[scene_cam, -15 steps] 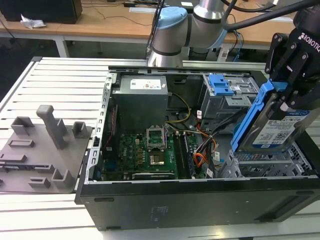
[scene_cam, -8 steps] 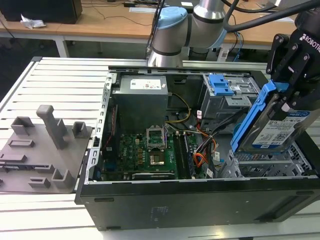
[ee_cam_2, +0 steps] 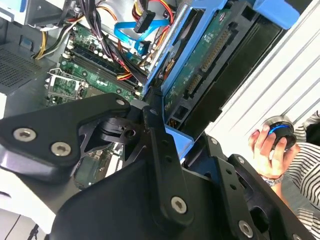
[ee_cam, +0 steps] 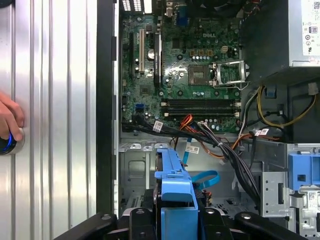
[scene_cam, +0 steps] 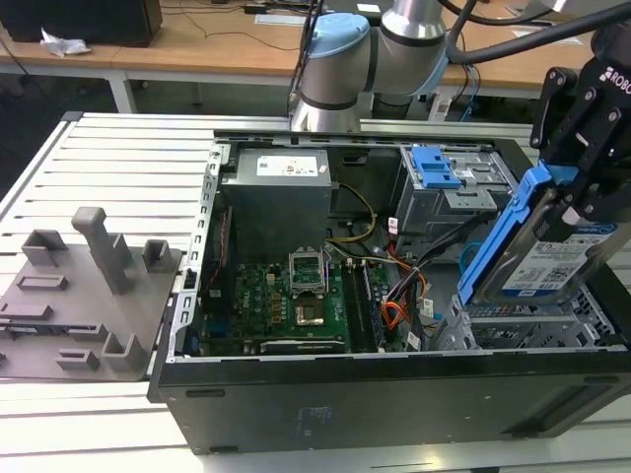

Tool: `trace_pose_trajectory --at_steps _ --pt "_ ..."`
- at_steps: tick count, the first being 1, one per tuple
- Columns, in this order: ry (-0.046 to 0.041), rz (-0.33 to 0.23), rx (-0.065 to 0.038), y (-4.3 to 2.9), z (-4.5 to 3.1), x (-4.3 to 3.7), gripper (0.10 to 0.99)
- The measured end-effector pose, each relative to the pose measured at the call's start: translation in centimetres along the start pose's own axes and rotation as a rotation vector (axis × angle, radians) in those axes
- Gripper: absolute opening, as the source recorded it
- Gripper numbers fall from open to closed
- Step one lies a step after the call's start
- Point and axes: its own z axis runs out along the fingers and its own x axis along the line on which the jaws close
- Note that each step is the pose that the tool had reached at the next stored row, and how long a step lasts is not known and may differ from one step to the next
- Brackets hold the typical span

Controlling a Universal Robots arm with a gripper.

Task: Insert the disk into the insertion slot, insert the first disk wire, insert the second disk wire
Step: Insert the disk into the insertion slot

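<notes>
1. Step in hand, by my read: disk insertion. The end effector point(scene_cam: 575, 192) is clamping the disk point(scene_cam: 557, 261) by the top edge of its blue frame, one finger on each side.
2. The disk is hanging tilted straight under the end effector, with its lower edge sitting at the mouth of the low drive cage point(scene_cam: 523, 333). Cannot tell if they are touching. It is not sitting in the cage yet.
3. Neither wire step is looking started. The light-blue cable point(ee_cam: 205, 179) is lying looped inside the computer case point(scene_cam: 394, 394), just past the disk's edge from the end effector. The orange, red and black wire bundle point(ee_cam: 215, 145) is running farther out, toward the circuit board point(ee_cam: 190, 65). Cannot tell which strand is the first disk wire.
4. What the next move is calling for, as I judge it: taking out the tilt, lining the blue frame up with the cage walls, and keeping the looped cable out of the path.
5. Count: one disk, one drive cage, one taller bay point(scene_cam: 444, 182) with a blue latch beside the end effector, one light-blue cable, one wire bundle, one circuit board.
6. One hand point(ee_cam_2: 262, 157) is resting on a round knob point(ee_cam_2: 280, 134) on the bench point(scene_cam: 118, 168), outside the case and off to the end effector's side.
</notes>
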Motion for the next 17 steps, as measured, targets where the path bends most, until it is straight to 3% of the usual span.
trace_pose_trajectory --at_steps 4,10,17 --pt "0.0004 -0.007 -0.009 -0.54 0.20 0.22 0.365" --pt "0.0003 -0.008 -0.020 -0.74 1.46 0.33 0.365" --pt "0.0005 -0.008 -0.023 -0.79 2.69 0.36 0.365"
